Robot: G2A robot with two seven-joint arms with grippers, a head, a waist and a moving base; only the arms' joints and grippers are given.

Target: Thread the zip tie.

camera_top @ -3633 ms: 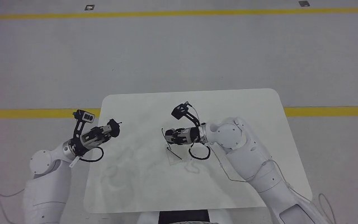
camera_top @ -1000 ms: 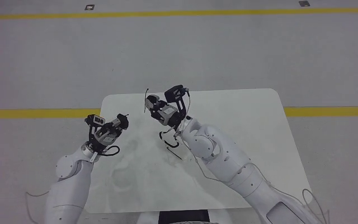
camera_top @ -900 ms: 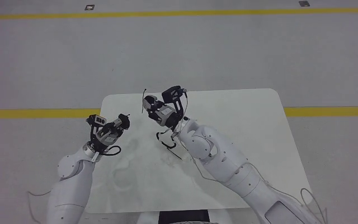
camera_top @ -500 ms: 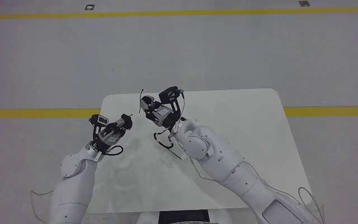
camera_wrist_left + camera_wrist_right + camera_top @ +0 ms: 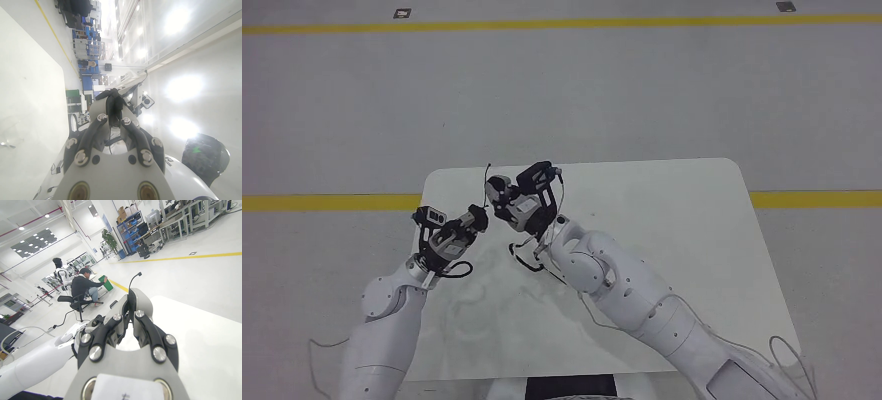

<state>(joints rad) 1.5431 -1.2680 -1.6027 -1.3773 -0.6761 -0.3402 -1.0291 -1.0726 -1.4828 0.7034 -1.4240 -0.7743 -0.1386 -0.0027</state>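
My right gripper [image 5: 130, 295] is shut on a thin black zip tie [image 5: 132, 280]. The tie's short end with the small head sticks out past the fingertips and curves upward. From above, this gripper [image 5: 498, 190] hangs over the far left part of the white table [image 5: 692, 220], and the zip tie [image 5: 487, 173] points away from it. My left gripper [image 5: 482, 213] sits just beside and below it, almost touching. In the left wrist view that gripper [image 5: 112, 93] is shut, with a thin black strap [image 5: 110, 136] running back between its fingers.
A short black strip [image 5: 554, 276] lies on the table near the middle, under the right arm. The table's right half and near side are bare. The table edge [image 5: 63, 75] lies close to the left gripper.
The right gripper has carried the zip tie from the table's middle up and to the far left. The left gripper has moved rightward to meet it, closing the gap between them.
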